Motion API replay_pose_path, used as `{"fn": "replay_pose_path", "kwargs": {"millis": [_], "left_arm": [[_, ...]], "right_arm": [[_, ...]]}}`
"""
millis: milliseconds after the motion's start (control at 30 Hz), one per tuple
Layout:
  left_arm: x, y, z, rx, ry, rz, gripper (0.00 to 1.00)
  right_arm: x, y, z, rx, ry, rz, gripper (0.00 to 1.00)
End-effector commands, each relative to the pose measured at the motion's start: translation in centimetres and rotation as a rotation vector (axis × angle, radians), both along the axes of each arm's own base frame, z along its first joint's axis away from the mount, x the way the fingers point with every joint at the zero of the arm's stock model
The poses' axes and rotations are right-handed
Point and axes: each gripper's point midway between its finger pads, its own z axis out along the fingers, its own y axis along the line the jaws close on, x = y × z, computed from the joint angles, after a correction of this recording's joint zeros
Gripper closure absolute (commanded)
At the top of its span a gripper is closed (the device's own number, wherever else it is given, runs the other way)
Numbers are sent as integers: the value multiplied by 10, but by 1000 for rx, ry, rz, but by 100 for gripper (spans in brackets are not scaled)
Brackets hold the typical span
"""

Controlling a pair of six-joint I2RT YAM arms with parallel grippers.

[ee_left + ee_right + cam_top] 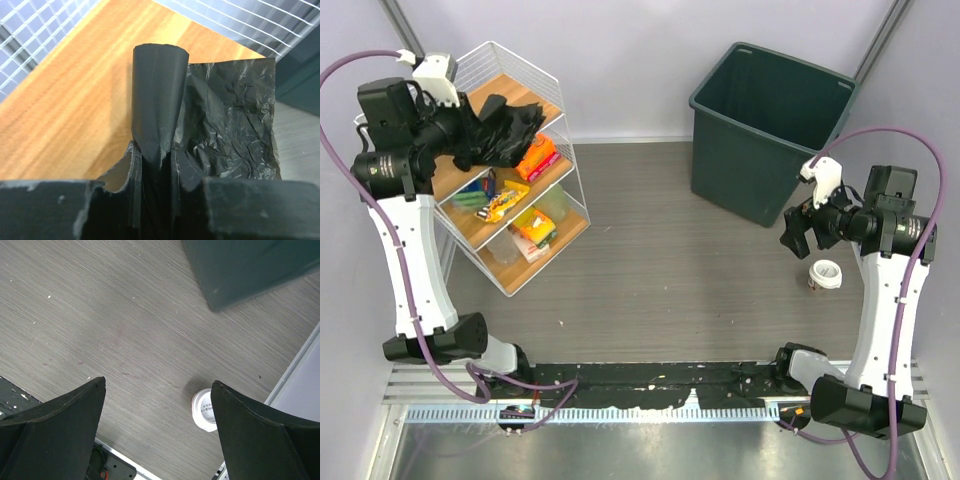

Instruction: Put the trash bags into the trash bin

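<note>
We are seeing the left end effector [463, 132] clamping the trash bags [508, 122] above the top shelf of the rack [515, 90], 10 o'clock, arm standing tall. Right end effector [800, 230] is hanging wide open, empty, beside the trash bin [770, 120] at 1 o'clock. Left wrist view and top external view are showing the roll [157, 100].

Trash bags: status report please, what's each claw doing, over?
Left gripper shut on trash bags at top shelf. Right gripper open, empty, beside trash bin. Small white cup on floor by right arm.
</note>
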Motion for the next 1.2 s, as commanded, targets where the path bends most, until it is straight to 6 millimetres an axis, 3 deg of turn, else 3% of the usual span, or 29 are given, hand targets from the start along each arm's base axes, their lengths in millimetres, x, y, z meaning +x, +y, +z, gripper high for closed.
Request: {"fn": "replay_pose_path", "kwargs": {"millis": [0,367,600,733,900,1167], "left_arm": [[-20,-26,36,-96,-120,-93,100],[-67,-83,95,-331,-261,-316,100],[-94,-126,103,-396,-258,-450,100],[-99,-153,92,-392,-206,-506,100],[-97,-185,65,-341,-126,-542,100],[-110,-242,4,-252,13,-687,100]], "right_arm": [[4,9,22,17,-50,23,10],[17,21,34,40,-66,46,10],[20,28,36,60,-61,62,10],[21,33,40,71,-63,68,10],[23,41,45,78,-64,80,10],[20,54,55,104,-66,104,10]]}}
